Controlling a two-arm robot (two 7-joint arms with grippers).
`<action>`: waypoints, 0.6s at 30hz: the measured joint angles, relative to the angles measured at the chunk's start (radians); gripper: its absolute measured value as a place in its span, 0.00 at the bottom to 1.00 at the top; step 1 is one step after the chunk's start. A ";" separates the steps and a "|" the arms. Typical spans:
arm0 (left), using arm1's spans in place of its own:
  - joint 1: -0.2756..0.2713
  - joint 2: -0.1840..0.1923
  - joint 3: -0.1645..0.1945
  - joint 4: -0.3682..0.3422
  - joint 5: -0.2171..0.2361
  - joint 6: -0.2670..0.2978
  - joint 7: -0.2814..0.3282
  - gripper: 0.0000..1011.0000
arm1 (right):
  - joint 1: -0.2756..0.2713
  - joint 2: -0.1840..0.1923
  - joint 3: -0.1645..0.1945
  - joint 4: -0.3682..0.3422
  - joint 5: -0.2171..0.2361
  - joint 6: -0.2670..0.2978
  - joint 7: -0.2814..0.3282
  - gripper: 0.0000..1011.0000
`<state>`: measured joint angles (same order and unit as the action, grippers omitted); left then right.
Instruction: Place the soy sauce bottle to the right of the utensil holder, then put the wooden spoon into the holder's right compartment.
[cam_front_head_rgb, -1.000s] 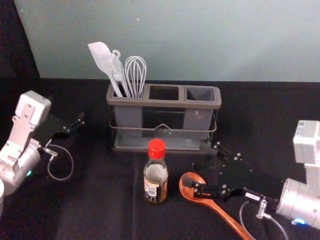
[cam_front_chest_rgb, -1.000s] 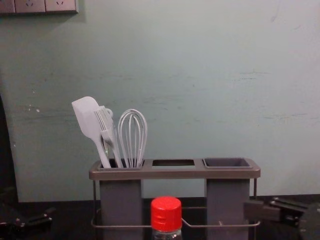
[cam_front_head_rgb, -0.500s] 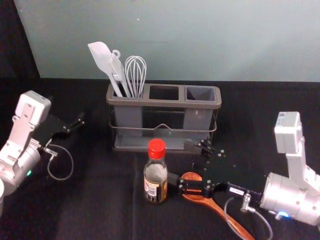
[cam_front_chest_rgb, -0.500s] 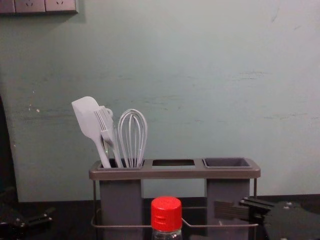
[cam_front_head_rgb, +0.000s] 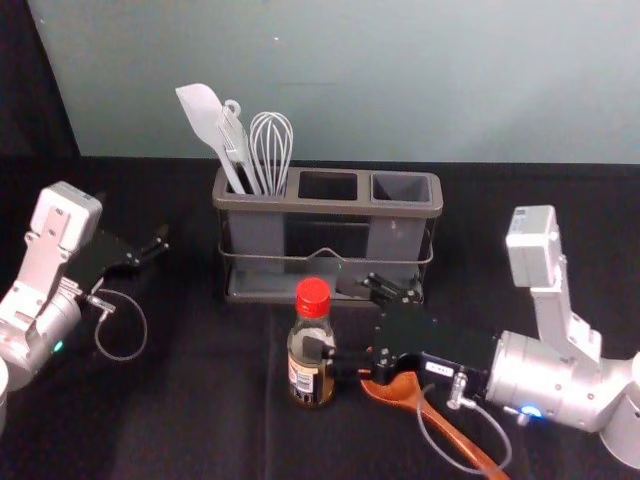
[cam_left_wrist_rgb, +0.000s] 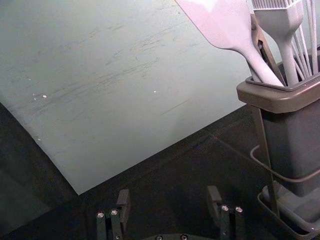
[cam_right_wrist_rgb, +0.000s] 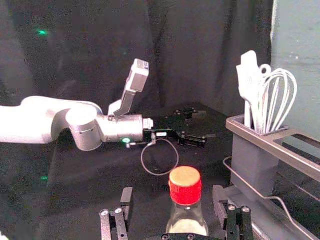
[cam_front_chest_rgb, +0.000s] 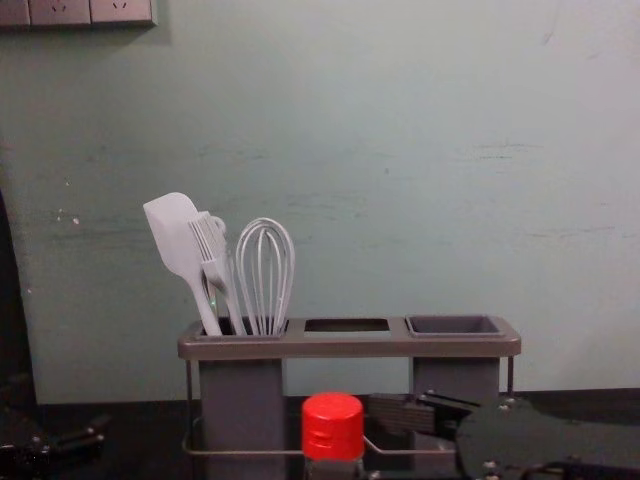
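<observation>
Head view: right end effector (cam_front_head_rgb: 330, 316) gapes beside bottle (cam_front_head_rgb: 308, 378).

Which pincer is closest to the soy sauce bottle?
The right pincer, open, just by the soy sauce bottle; the left pincer hangs well off, left of the utensil holder.

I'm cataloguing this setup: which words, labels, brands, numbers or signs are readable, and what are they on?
No text is legible.
Soy sauce bottle: printed label, too small to read.
White tag on the right arm: too small to read.
White tag and box sticker on the left arm: too small to read.
</observation>
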<state>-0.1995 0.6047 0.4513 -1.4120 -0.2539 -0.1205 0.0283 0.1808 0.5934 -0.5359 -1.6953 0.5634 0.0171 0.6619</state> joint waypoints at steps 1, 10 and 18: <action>0.000 0.000 0.000 0.000 0.000 0.000 0.000 0.99 | 0.004 -0.002 -0.003 0.002 -0.001 0.001 0.000 0.99; 0.000 0.000 0.000 0.000 0.000 0.000 0.000 0.99 | 0.049 -0.029 -0.037 0.041 -0.019 0.012 -0.008 0.99; 0.000 0.000 0.000 0.000 0.000 0.000 0.000 0.99 | 0.074 -0.049 -0.051 0.068 -0.035 0.009 -0.021 0.99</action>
<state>-0.1995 0.6047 0.4514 -1.4120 -0.2539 -0.1205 0.0283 0.2543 0.5443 -0.5864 -1.6275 0.5283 0.0263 0.6412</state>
